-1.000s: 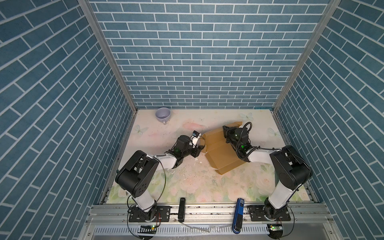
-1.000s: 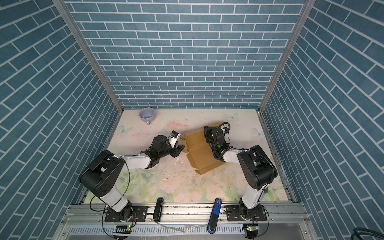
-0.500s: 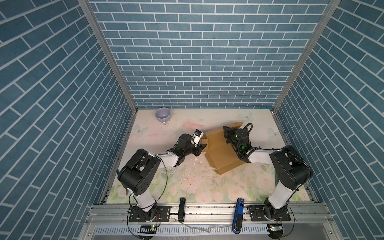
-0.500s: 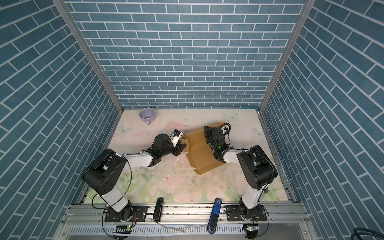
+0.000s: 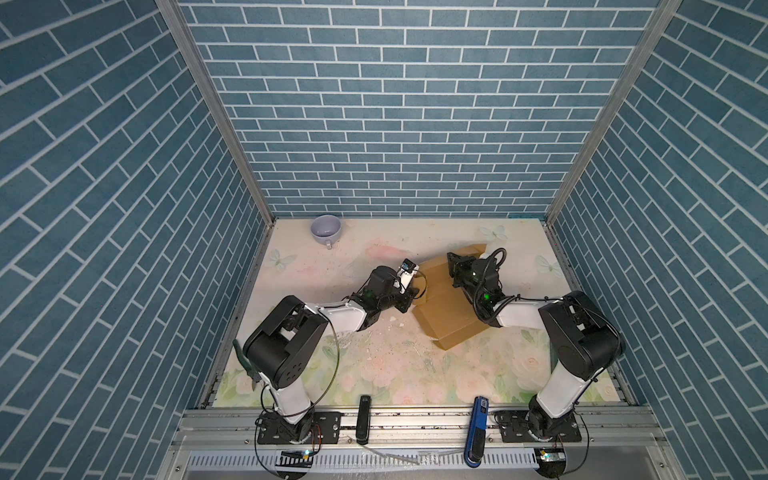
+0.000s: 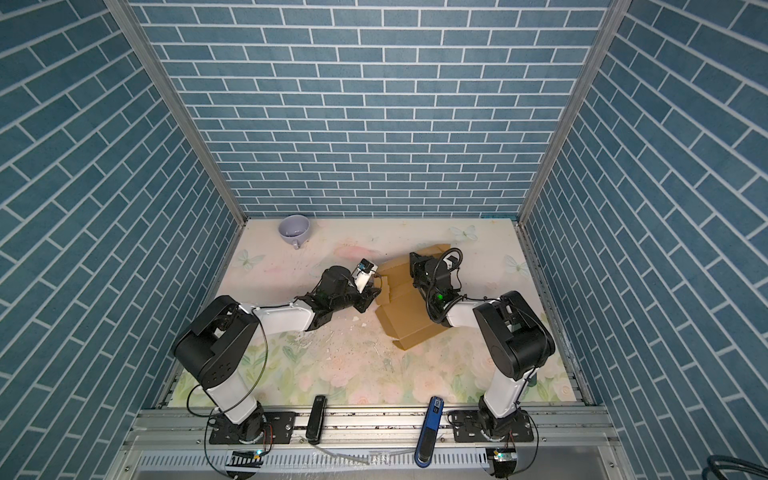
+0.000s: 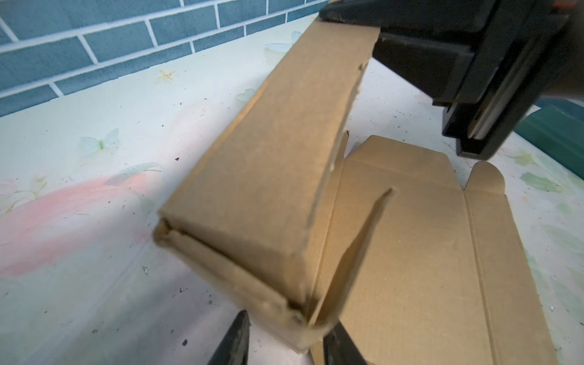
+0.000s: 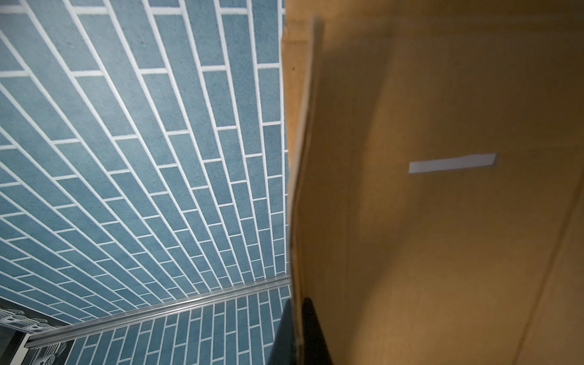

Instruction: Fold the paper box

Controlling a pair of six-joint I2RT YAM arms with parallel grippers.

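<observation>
The paper box [image 5: 453,316] [image 6: 415,316] is tan cardboard, partly folded, lying right of the table's middle in both top views. One long wall [image 7: 262,177] stands raised and leaning over the flat panels. My left gripper [image 5: 410,300] [image 6: 370,301] is at the box's left corner. In the left wrist view this gripper [image 7: 286,344] is open, with the wall's corner between its fingers and a gap on one side. My right gripper [image 5: 452,261] [image 6: 413,262] is at the far side. The right gripper [image 8: 298,335] is shut on a thin edge of the cardboard [image 8: 442,221].
A lavender cup [image 5: 326,230] [image 6: 294,230] lies at the back left corner. White crumbs [image 5: 395,322] dot the floral mat near the box. A black tool [image 5: 364,419] and a blue tool [image 5: 478,428] sit on the front rail. Brick walls close three sides.
My left gripper has edged toward the box's left corner and its jaws have drawn closer together around it. The right gripper has kept its hold in place.
</observation>
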